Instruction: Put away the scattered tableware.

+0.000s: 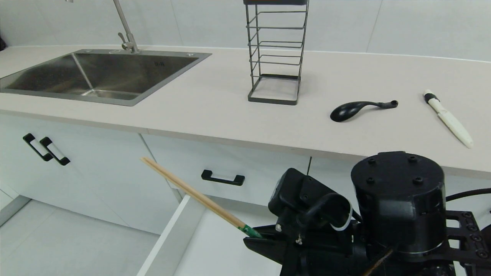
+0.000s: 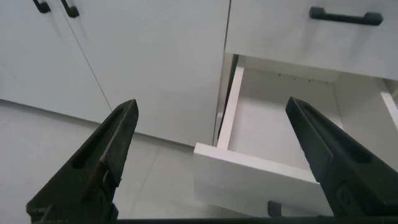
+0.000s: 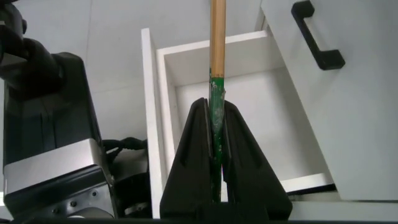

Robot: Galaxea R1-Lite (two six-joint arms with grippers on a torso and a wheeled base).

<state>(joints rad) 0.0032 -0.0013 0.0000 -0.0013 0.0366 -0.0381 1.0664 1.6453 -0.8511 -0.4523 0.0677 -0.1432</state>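
Two wooden chopsticks [image 1: 191,191] with green ends are pinched together at those ends in the right pincer [image 3: 216,109], slanting up over the side wall of the open white drawer [image 1: 172,237] below the bench [image 1: 215,99]. The left pincer [image 2: 211,106] hangs spread wide and holds nothing, in front of the same drawer. On the bench lie a black spoon [image 1: 347,110] and, well apart from it, a white knife [image 1: 448,119], beside a wire rack [image 1: 276,53] and a steel sink [image 1: 96,73].
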